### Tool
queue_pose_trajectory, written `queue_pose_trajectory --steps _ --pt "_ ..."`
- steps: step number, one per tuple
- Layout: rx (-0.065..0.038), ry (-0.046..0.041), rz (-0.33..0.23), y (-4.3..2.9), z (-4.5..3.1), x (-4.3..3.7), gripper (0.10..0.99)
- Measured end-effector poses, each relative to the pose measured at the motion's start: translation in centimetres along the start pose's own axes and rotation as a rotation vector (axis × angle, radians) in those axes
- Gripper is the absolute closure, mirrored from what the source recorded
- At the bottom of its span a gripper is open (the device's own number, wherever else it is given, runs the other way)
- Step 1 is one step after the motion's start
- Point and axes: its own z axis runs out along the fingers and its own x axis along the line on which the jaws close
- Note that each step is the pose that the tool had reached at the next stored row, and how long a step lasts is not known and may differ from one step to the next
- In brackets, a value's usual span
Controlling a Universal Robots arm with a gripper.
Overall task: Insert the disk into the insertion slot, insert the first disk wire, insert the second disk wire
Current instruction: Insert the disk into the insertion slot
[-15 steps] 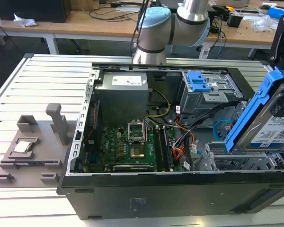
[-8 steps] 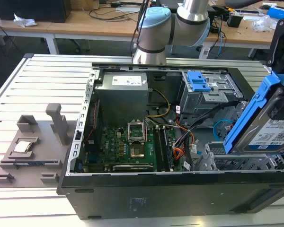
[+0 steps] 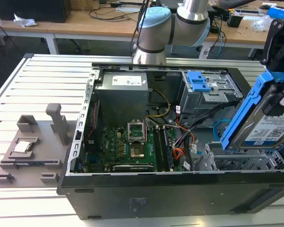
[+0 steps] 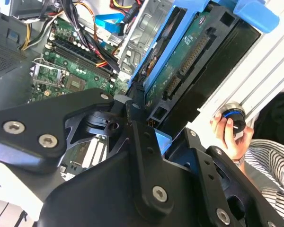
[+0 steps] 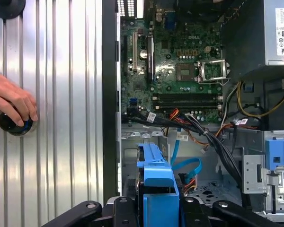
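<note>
Your gripper (image 4: pixel 160 128) has its fingers pinching the disk (image 3: pixel 267 125), tilted just above the insertion slot (image 3: pixel 236 161). It is not in yet. The first disk wire (image 3: pixel 180 153) and second disk wire (image 3: pixel 219 128) beside the slot look unplugged.

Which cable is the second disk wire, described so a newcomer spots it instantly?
In the open computer case, look between the green motherboard and the grey drive cage. A flat, glossy light-blue cable curls in a loop there. Its neighbours are thick black cables and thin red and orange wires; it alone is light blue.
</note>
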Motion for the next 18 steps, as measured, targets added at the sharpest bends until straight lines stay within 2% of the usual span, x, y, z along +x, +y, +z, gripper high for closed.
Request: queue_pose_trajectory --steps 4,8,14,18 --pt "0.0 -0.0001 0.0 0.03 0.87 -0.42 0.722" --pt "0.0 0.0001 0.0 0.07 2.24 -0.69 0.722" --pt "0.0 -0.0001 -0.001 0.21 2.92 -1.21 0.722" --pt "0.0 0.0001 0.0 0.19 3.72 -1.41 0.722"
